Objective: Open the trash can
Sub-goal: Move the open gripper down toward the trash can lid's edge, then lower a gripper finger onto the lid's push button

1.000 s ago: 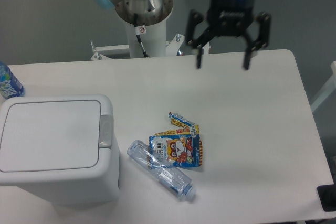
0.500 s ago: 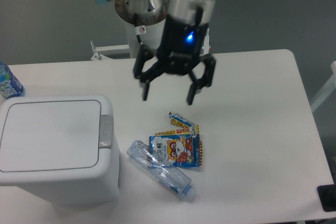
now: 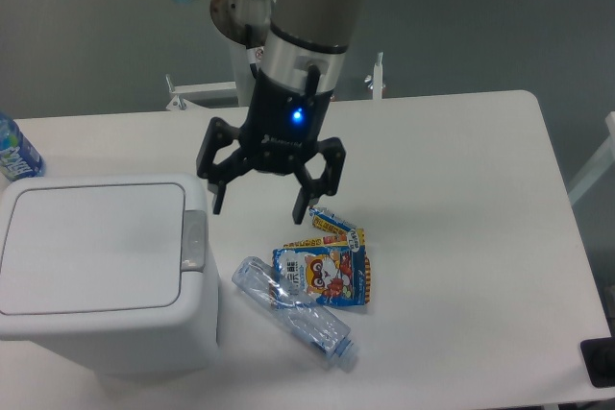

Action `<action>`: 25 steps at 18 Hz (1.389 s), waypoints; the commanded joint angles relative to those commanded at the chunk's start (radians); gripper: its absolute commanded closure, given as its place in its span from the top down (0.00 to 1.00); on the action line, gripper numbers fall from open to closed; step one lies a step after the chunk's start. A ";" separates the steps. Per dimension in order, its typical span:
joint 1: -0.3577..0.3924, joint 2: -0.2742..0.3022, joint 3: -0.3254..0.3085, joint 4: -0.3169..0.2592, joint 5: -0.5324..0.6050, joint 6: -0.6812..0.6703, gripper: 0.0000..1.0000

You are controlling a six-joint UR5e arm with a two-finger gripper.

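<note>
white table (image 3: 461, 189), grey floor behind, closed trash can (image 3: 96, 266), fingers (image 3: 217, 197) spread

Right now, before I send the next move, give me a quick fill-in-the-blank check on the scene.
1. The flat lid of the boxy white plastic trash can is ____.
2. The black two-finger gripper is ____, holding nothing.
3. The clear plastic bottle lies on its ____.
4. The small grey push-button tab sits on the lid's ____ edge in the picture.

Missing words: closed; open; side; right
</note>
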 joint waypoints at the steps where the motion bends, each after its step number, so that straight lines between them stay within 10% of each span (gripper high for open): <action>1: -0.002 0.000 -0.003 0.002 0.000 0.002 1.00; 25: -0.031 -0.045 -0.026 0.017 0.002 0.002 1.00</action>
